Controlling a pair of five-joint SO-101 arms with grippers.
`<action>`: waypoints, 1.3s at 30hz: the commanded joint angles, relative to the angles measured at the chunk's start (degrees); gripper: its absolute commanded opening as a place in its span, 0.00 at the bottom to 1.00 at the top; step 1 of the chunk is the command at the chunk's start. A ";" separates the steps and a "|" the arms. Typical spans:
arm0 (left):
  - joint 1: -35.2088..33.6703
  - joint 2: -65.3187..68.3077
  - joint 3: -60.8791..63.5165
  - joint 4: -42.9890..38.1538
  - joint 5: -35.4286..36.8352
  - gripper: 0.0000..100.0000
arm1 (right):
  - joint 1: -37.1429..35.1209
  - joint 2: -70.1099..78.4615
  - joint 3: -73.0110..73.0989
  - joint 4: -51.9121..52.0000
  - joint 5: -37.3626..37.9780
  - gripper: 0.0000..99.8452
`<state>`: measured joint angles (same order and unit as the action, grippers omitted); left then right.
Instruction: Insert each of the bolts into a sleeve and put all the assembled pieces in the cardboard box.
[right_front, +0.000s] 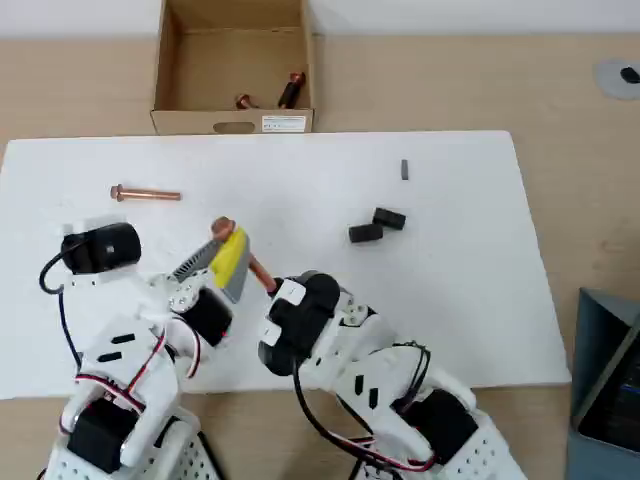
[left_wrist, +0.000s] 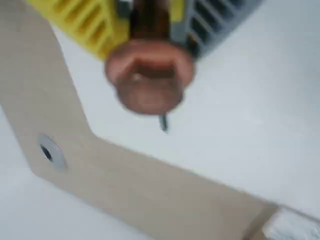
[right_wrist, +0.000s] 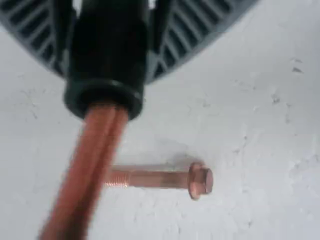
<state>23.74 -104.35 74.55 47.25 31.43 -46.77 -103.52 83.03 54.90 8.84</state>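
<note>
Wooden table (right_front: 580, 100) with a white sheet (right_front: 450, 300) on it, and the cardboard box (right_front: 200, 122) at 12 o'clock, just off the sheet's edge. High view: two assembled pieces (right_front: 291, 90) are already in the box, down toward its 5 o'clock corner. A third pair is mid-mating near the sheet's middle. The left gripper (right_front: 222, 240) is clamped on the held bolt (right_front: 222, 227) just under its head. The shank runs toward 4-5 o'clock into the right gripper (right_front: 283, 292). Left to do: the loose bolt (right_front: 146, 193) at 10 o'clock of the sheet, and another mostly hidden by the left gripper. The first is well apart from the two spare sleeves (right_front: 366, 233), which lie just beside each other at 2 o'clock of the sheet's centre. There's a small grey bit (right_front: 404, 170) at 12 o'clock of those sleeves; can't tell what it is. Left wrist view: the yellow and grey fingers (left_wrist: 85, 20) are closed on the held bolt (left_wrist: 150, 75), with its flanged hex head toward the camera. Grip looks firm to me. Right wrist view: the right gripper (right_wrist: 107, 25) is pinching the held sleeve (right_wrist: 107, 65), which is black, and the copper held bolt (right_wrist: 92, 165) enters its bore. Seating depth is hidden inside the sleeve. A loose bolt (right_wrist: 160, 178) lies flat on the sheet beyond. My read: two bolts done, the third partly inserted and not yet boxed, the fourth and fifth untouched. Sleeves on the sheet match the remaining bolts in number, so no shortage.
</note>
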 joint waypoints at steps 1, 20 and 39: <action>2.81 -0.48 1.05 -1.41 1.05 0.00 | -0.57 -8.66 -3.38 -1.67 0.53 0.01; 8.70 -0.48 -4.92 13.98 -3.96 0.00 | -0.48 -8.66 -3.56 -1.67 0.53 0.01; 8.79 -0.48 2.81 14.07 -11.16 0.09 | -0.48 -8.66 -4.62 -1.76 0.62 0.01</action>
<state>32.62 -104.70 76.13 60.26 21.05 -47.12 -103.52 83.38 54.99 8.92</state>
